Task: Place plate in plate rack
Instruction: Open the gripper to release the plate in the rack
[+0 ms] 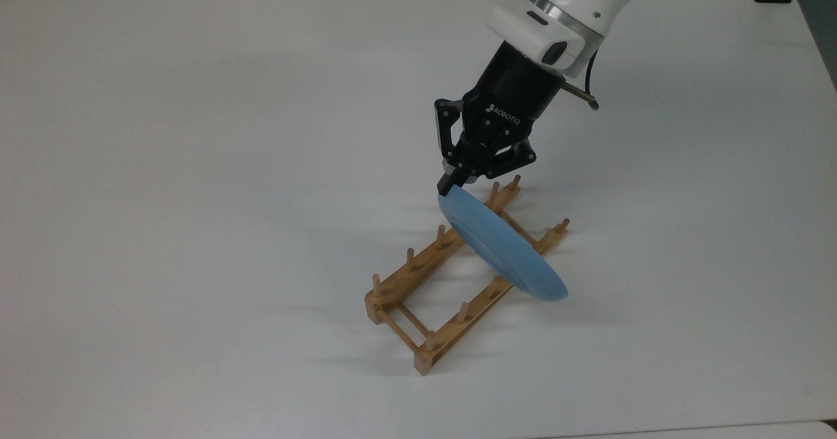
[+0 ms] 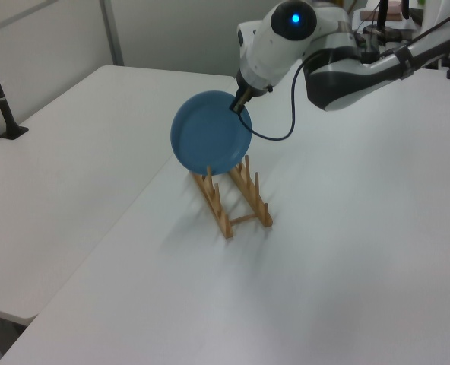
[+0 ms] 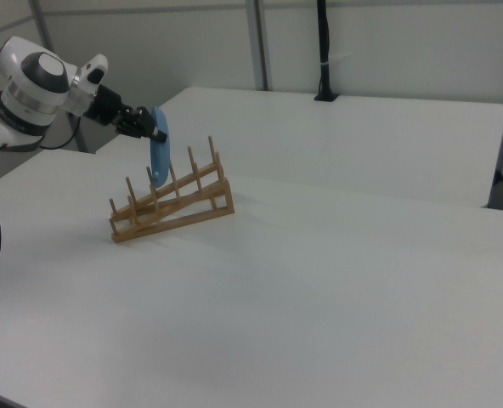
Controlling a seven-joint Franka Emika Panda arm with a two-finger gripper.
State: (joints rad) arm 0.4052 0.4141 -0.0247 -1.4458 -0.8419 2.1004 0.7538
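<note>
While the black gripper [image 1: 450, 185] pinches the top edge of the blue plate [image 1: 500, 246], the plate stands on its side over the wooden rack [image 1: 451, 279]. Its two fingers are squeezed tight on the rim. In the top view, the plate leans across the far end of the rack, going from the gripper down to the top view's right, and its low edge pokes out past the near rail. I cannot tell if the bottom of the plate touches the rack or is just above it. In the left view, the plate [image 2: 210, 133] shows its round face, and its bottom edge is down among the pegs at the far end of the rack [image 2: 232, 198]. The gripper [image 2: 238, 104] holds it at the upper right of the rim there. In the right view, the plate [image 3: 159, 155] looks thin, seen from the edge, and it sits between the pegs near the middle of the rack [image 3: 171, 204]. The gripper [image 3: 152, 129] comes in from the right view's left. The rack rests on a big white table [image 1: 196, 164]. The white arm [image 1: 575, 0] reaches down from the top of the top view.
</note>
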